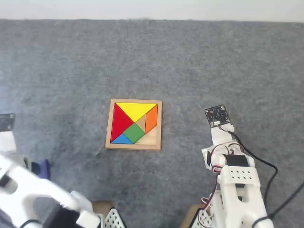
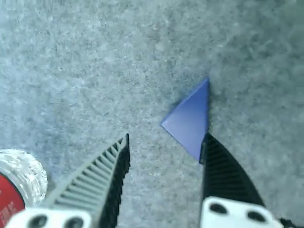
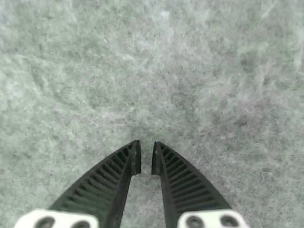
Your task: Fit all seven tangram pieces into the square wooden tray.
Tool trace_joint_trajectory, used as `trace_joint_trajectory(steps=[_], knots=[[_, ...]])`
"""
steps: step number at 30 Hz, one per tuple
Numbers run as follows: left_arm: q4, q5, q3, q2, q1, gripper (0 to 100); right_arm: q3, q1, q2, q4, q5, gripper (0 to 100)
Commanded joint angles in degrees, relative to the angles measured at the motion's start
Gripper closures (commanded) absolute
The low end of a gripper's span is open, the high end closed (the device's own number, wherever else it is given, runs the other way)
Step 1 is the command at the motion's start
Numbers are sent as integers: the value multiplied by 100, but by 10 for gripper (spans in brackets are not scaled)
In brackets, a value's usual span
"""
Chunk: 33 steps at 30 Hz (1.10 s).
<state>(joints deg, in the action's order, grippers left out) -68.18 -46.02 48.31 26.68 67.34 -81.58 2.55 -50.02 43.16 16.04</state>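
Observation:
The square wooden tray (image 1: 109, 137) lies mid-table and holds a yellow triangle (image 1: 134, 110), a red triangle (image 1: 118, 124), an orange parallelogram (image 1: 151, 119), a green square (image 1: 134, 132) and a small blue triangle (image 1: 122, 139). Bare wood shows in its near right corner. A violet-blue triangle (image 2: 190, 118) lies flat on the grey mat. My left gripper (image 2: 165, 142) hangs open over it, with one fingertip (image 2: 206, 142) at the piece's edge. My right gripper (image 3: 146, 159) is slightly open over bare mat with nothing in it.
The grey felt mat (image 1: 190, 61) covers the whole table. A clear bottle with a red label (image 2: 16, 185) stands close beside the left gripper. The right arm (image 1: 236, 175) stands to the right of the tray, the left arm (image 1: 28, 187) at the near left corner.

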Motion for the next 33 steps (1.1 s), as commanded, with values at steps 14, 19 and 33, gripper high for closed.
trace_joint_trajectory(steps=[14, 19, 33], knots=[[844, 457, 13, -1363, 62, 757, 26, -48, -119, -57, 62, 936], [1407, 475, 13, -1371, 281, 757, 26, -48, -119, -57, 62, 936], [1064, 466, -725, -1363, 422, 757, 26, -48, -119, -57, 62, 936]])
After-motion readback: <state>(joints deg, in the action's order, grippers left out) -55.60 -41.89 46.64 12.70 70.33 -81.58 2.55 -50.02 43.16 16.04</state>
